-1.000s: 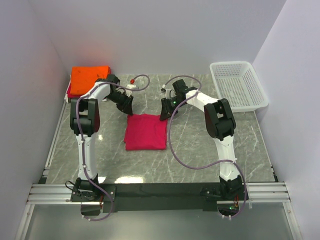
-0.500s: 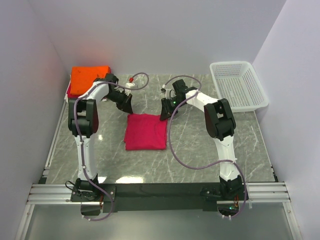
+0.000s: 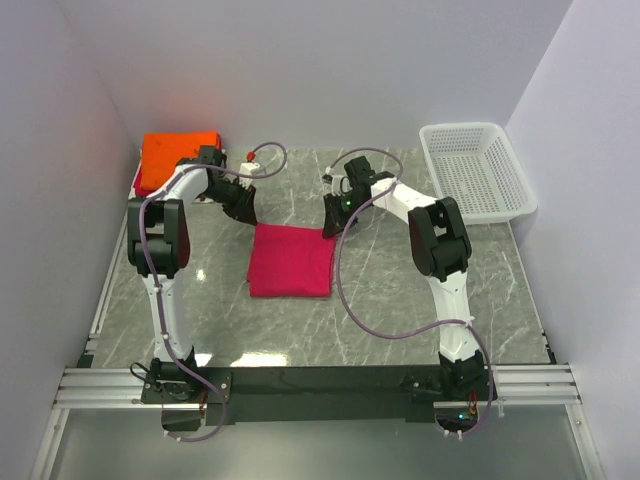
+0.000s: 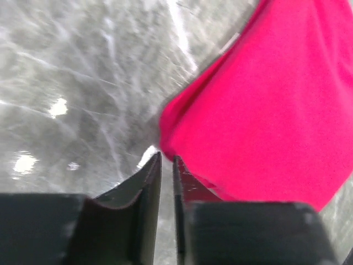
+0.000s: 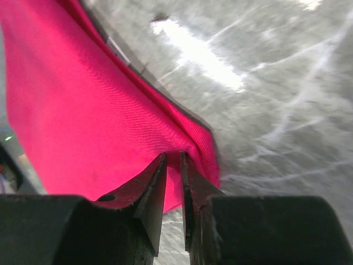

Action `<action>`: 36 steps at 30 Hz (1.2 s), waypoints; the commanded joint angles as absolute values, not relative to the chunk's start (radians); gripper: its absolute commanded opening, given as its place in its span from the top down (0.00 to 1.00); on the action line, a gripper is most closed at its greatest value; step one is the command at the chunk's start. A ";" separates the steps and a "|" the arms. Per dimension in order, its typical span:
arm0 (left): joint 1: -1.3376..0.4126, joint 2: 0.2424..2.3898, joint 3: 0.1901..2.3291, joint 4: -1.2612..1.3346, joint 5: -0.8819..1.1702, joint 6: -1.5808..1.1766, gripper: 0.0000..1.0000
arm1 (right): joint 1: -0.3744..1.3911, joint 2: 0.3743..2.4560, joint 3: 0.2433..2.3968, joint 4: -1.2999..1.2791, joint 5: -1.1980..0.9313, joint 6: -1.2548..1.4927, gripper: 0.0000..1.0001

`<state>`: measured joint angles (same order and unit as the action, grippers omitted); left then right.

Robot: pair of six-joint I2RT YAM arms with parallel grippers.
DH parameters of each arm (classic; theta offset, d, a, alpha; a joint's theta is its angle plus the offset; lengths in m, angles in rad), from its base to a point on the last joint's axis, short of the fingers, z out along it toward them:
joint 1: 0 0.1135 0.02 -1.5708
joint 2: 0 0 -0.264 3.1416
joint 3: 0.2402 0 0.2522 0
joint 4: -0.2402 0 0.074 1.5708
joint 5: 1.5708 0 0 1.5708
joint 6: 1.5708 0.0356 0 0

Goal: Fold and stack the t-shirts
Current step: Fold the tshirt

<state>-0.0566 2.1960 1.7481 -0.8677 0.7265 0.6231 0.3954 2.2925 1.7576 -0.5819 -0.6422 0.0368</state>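
The left jaws are closed to a thin slit with nothing seen between them. A corner of the crimson-pink t-shirt (image 4: 265, 105) lies just beyond their tips, to the right. The right jaws are clenched on another corner, with the cloth drawn up into their tips. The shirt rests on the counter (image 3: 400, 300) between both jaws. It is folded into a flat, smooth rectangle with layered edges.

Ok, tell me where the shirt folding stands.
Done: an orange t-shirt lies folded at the back left. In hand: the crimson-pink t-shirt, a folded rectangle mid-table, with the left gripper closed at one far corner and the right gripper pinching the other. Left: moving it onto the orange one.
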 commanded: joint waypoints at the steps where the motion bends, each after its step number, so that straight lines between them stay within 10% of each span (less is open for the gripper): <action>1: -0.046 2.191 1.763 -0.776 0.698 0.558 0.72 | 0.388 2.301 1.810 -0.620 -0.477 0.009 0.76; 10: -0.002 1.967 1.596 -0.594 0.944 0.367 0.62 | 0.367 2.303 1.965 -0.704 -0.474 -0.052 0.71; 17: -0.078 1.804 1.269 -0.065 1.094 -0.320 0.66 | 0.368 1.967 1.587 -0.445 -0.891 0.165 0.61; 22: -0.172 1.884 1.213 0.139 1.048 -0.579 0.68 | 0.400 1.997 1.448 -0.318 -0.988 0.284 0.61; 36: -0.157 2.355 1.523 0.075 0.940 -0.654 0.78 | 0.305 2.444 1.942 -0.409 -0.773 0.319 0.69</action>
<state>-0.1768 2.3234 1.4464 0.1001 1.0054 -0.6724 0.3481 2.4329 1.8469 -0.3904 -0.8986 0.3420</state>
